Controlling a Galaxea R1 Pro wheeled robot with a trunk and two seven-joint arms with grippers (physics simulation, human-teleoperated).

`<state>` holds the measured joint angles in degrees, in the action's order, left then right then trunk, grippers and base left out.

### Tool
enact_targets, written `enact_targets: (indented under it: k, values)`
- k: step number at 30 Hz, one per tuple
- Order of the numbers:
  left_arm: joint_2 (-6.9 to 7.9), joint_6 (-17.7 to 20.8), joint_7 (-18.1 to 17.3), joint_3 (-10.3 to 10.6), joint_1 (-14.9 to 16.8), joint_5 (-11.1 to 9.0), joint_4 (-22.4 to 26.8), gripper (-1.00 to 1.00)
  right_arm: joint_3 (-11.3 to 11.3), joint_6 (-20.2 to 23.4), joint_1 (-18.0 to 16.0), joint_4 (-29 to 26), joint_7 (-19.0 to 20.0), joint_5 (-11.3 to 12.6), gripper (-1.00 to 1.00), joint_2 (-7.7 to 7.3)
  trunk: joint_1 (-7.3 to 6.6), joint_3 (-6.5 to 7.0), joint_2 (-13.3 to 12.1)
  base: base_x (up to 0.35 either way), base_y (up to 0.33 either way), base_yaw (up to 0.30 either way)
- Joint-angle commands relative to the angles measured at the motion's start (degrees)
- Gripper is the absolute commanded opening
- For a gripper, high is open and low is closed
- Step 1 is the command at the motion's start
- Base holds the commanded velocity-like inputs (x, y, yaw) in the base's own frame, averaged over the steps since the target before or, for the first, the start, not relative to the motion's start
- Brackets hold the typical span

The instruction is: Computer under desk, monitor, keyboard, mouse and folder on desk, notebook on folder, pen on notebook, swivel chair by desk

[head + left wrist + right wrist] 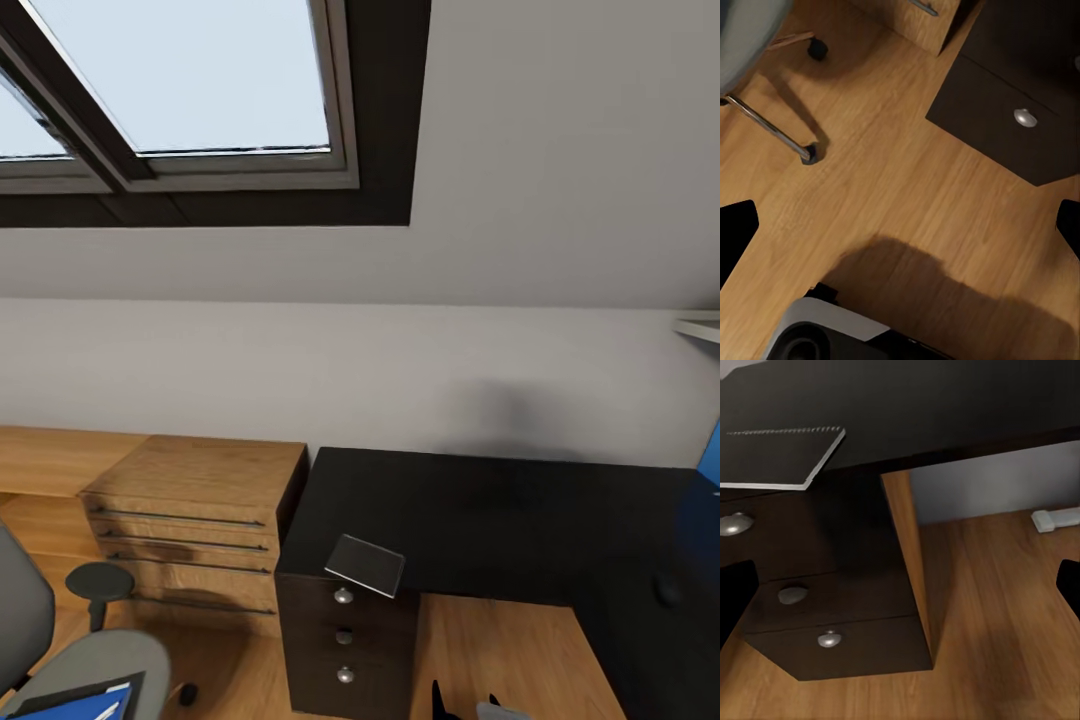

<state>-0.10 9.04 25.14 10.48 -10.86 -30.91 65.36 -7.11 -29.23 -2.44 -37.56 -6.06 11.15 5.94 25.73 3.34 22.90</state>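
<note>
The dark notebook [365,565] lies on the black desk [480,510], its corner overhanging the front edge above the drawer unit [344,640]. At the desk's right, a small dark oval looks like the mouse [668,590]. The swivel chair [60,650] stands at the lower left with the blue folder [85,705] on its seat. My left gripper [900,232] hangs open over the floor near the chair's chrome leg [772,127]. My right gripper [900,592] is open in front of the drawers, below the notebook [780,457]. Monitor, keyboard, computer and pen are out of view.
A low light-wood cabinet [190,520] stands left of the desk against the grey wall, under the skylight [190,80]. A blue panel [710,455] shows at the far right. A white block [1057,519] lies on the floor under the desk. The robot's base [825,337] is below the left gripper.
</note>
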Motion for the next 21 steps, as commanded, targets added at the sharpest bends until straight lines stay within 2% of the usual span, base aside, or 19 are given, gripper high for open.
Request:
enact_targets:
  k: [1,10,13,14,16,17,19,20,21]
  values:
    - [0.01,0.2,0.3,0.1,0.0,-0.3,0.1,1.00,-0.4,-0.2,0.0,0.0,-0.4,0.4,1.00,-0.09,0.05,0.00,0.0,0.170,0.000,0.000]
    - [-0.07,0.2,0.4,0.7,0.0,-0.3,0.2,1.00,-0.2,-2.2,-0.1,-1.6,-0.8,0.5,1.00,-0.19,0.05,0.00,0.0,0.039,0.000,0.000]
    - [-0.17,0.4,0.4,1.6,0.0,-0.2,1.3,1.00,0.0,-1.9,-0.1,-6.3,-1.5,0.5,1.00,-0.21,0.05,0.00,0.0,0.004,0.000,0.000]
    - [-0.22,0.7,0.4,1.9,0.0,-0.1,2.9,1.00,0.1,-1.1,-0.1,-9.7,-2.6,0.6,1.00,-0.24,0.05,0.00,0.0,0.002,0.000,0.000]
    - [-0.28,1.7,0.5,2.1,0.0,0.2,6.0,1.00,0.2,2.1,-0.1,-15.4,-5.2,0.6,1.00,-0.31,0.05,0.00,0.0,0.001,0.000,0.000]
    - [-0.33,3.1,0.5,2.3,0.0,0.3,8.3,1.00,0.2,5.4,-0.1,-19.2,-7.4,0.6,1.00,-0.36,0.05,0.00,0.0,0.000,0.000,0.000]
    - [-0.45,5.1,0.6,2.3,0.0,0.5,10.7,1.00,0.3,9.6,-0.1,-23.2,-9.5,0.5,1.00,-0.47,0.05,0.00,0.0,0.000,0.000,0.000]
    - [-0.85,7.7,0.8,2.4,0.1,0.6,13.2,1.00,0.4,14.3,-0.1,-27.0,-11.6,0.4,1.00,-0.76,0.05,0.00,0.0,0.000,0.000,0.000]
    - [-1.17,9.1,0.9,2.4,0.2,0.6,14.4,1.00,0.5,16.9,-0.1,-28.8,-12.5,0.4,1.00,-0.98,0.05,0.00,0.0,0.000,0.000,0.000]
